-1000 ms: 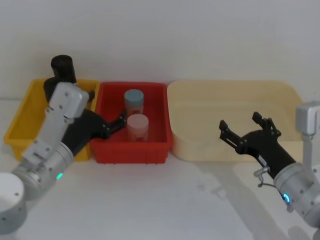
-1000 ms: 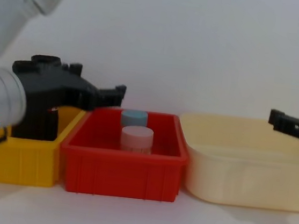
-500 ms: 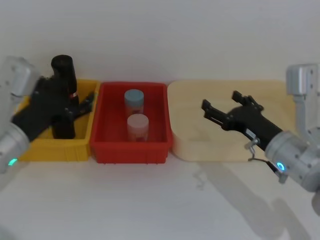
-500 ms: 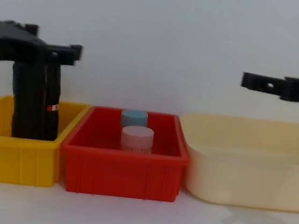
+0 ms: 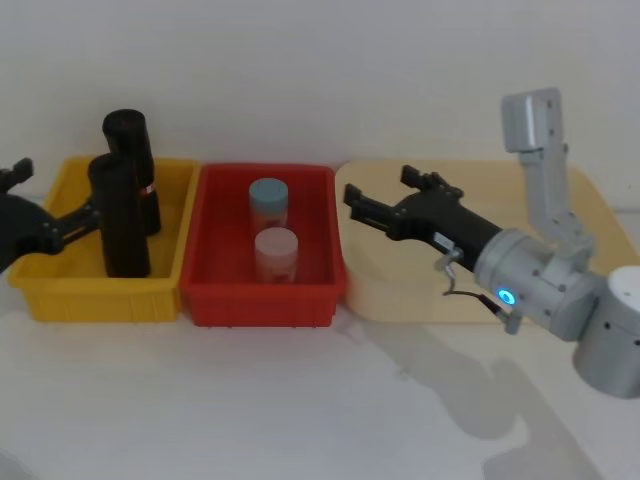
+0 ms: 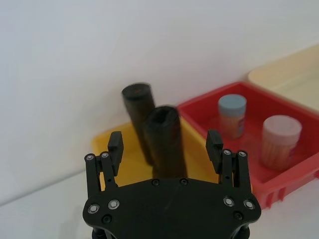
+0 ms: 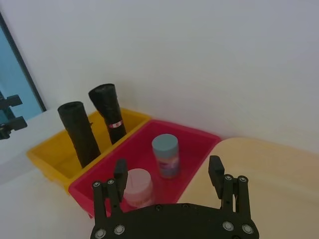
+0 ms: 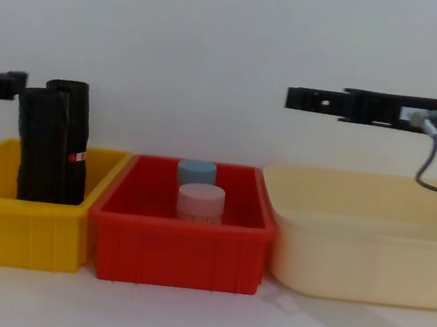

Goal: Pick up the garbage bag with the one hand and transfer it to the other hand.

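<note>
Nothing of the task was done yet: the plain black, glossy rolled garbage bag (image 5: pixel 120 215) stood ungrasped in the yellow plastic bin (image 5: pixel 60 295), the left end effector (image 6: pixel 165 149) spread near it, the right end effector (image 5: pixel 380 190) also spread, so pick-up and handover remained.

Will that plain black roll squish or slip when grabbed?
The garbage bag looks tightly rolled, probably stiff. Its glossy plastic may slip in the open left end effector facing it. Standing upright in the yellow bin, it could tip if nudged. The right end effector hovers open above the cream tray.
</note>
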You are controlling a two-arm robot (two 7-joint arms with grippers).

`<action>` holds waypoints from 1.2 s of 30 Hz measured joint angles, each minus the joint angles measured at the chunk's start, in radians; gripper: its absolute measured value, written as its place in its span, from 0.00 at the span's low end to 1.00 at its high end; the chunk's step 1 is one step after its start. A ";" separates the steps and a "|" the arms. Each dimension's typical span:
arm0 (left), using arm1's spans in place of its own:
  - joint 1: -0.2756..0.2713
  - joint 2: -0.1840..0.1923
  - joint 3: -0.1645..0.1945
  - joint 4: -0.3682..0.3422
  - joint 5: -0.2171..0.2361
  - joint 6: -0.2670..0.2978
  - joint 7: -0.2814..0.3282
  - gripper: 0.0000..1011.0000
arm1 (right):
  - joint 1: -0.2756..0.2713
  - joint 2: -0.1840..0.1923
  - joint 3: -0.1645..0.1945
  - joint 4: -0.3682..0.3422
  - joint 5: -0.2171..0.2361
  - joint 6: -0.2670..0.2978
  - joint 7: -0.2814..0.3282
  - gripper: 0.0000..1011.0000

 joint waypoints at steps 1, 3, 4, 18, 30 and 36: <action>0.002 0.001 -0.004 0.004 -0.002 -0.002 -0.002 0.99 | 0.006 -0.002 -0.005 0.005 -0.001 0.002 0.000 0.99; 0.007 0.004 -0.014 0.020 -0.005 -0.008 -0.008 0.99 | 0.021 -0.007 -0.018 0.018 -0.006 0.004 0.001 0.99; 0.008 0.005 -0.016 0.025 -0.006 -0.008 -0.010 0.99 | 0.027 -0.009 -0.023 0.024 -0.008 0.004 0.001 0.99; -0.027 -0.012 -0.021 0.132 -0.043 -0.032 -0.092 0.99 | 0.090 -0.018 -0.095 0.102 -0.071 0.000 -0.006 0.99; -0.101 -0.051 0.023 0.218 -0.054 -0.032 -0.145 0.99 | 0.110 -0.017 -0.129 0.142 -0.112 -0.030 0.002 0.99; -0.149 -0.075 0.049 0.258 -0.053 -0.027 -0.156 0.99 | 0.120 -0.016 -0.138 0.154 -0.129 -0.039 0.014 0.99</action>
